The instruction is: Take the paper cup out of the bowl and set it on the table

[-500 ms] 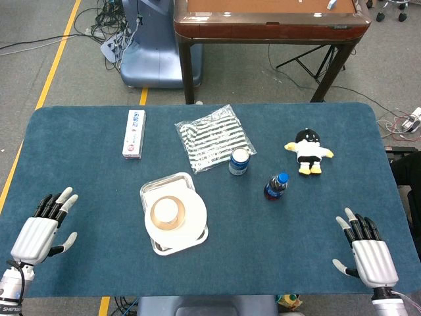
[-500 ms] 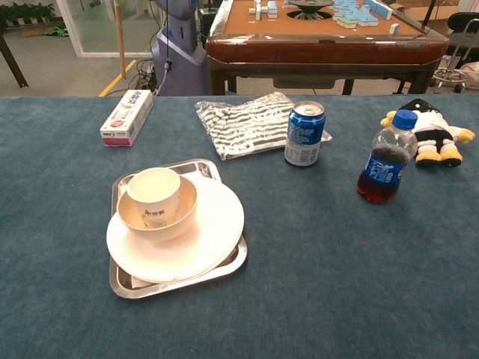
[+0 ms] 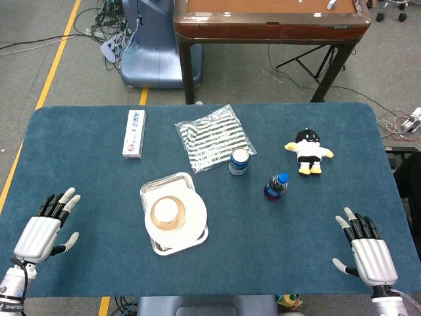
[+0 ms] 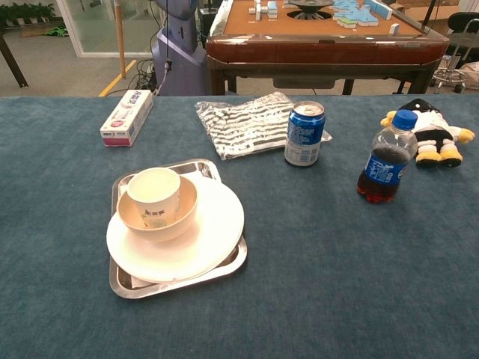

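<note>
A white paper cup [image 4: 154, 196] stands upright inside a tan bowl [image 4: 182, 214]. The bowl sits on a white plate [image 4: 209, 239], which lies on a metal tray [image 4: 232, 265]. From the head view the cup [image 3: 168, 210] and bowl [image 3: 156, 217] lie left of the table's middle. My left hand [image 3: 45, 230] rests over the near left corner with fingers spread and nothing in it. My right hand [image 3: 367, 251] lies over the near right corner, fingers apart and empty. Both hands are far from the bowl and absent from the chest view.
A blue can [image 3: 239, 161], a cola bottle with blue cap [image 3: 276, 186] and a plush toy [image 3: 308, 151] stand to the right of the tray. A striped cloth [image 3: 214, 137] and a toothpaste box [image 3: 134, 133] lie further back. The blue table [image 3: 276, 250] ends short of a brown table [image 3: 263, 20].
My left hand has shifted slightly forward and to the right. Everything else stays in place.
</note>
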You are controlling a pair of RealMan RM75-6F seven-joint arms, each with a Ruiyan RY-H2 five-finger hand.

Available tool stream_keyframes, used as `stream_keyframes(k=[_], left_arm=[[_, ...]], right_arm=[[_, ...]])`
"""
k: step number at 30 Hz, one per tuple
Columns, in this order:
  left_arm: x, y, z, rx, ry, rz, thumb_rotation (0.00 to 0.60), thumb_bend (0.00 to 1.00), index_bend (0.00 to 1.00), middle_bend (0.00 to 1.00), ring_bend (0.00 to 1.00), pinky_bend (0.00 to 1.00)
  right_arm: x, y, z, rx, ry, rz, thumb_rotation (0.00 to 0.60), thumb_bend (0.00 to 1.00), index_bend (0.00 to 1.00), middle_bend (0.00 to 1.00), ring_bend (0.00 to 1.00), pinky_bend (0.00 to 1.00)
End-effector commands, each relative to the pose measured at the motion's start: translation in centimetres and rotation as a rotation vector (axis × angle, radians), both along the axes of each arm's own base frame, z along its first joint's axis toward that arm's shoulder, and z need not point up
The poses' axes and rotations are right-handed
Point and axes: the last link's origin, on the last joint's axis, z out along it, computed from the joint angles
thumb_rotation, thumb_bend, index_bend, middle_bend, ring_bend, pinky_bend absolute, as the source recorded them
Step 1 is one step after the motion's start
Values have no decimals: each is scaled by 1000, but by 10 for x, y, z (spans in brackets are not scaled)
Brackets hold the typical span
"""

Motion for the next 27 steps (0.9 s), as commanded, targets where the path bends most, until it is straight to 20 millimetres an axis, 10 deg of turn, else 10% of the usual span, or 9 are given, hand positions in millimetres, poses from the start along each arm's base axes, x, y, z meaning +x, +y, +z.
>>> stream_keyframes(k=[1, 27], left_arm=[[-1, 3, -3, -13, 3, 12, 600, 319, 0, 0, 0, 0], [65, 31, -27, -187, 130, -498, 600, 319, 91, 0, 0, 0]], right_arm=[[1, -1, 1, -5, -10, -2, 600, 224, 0, 0, 0, 0], [-10, -12, 3, -10, -6, -59, 600, 224, 0, 0, 0, 0]])
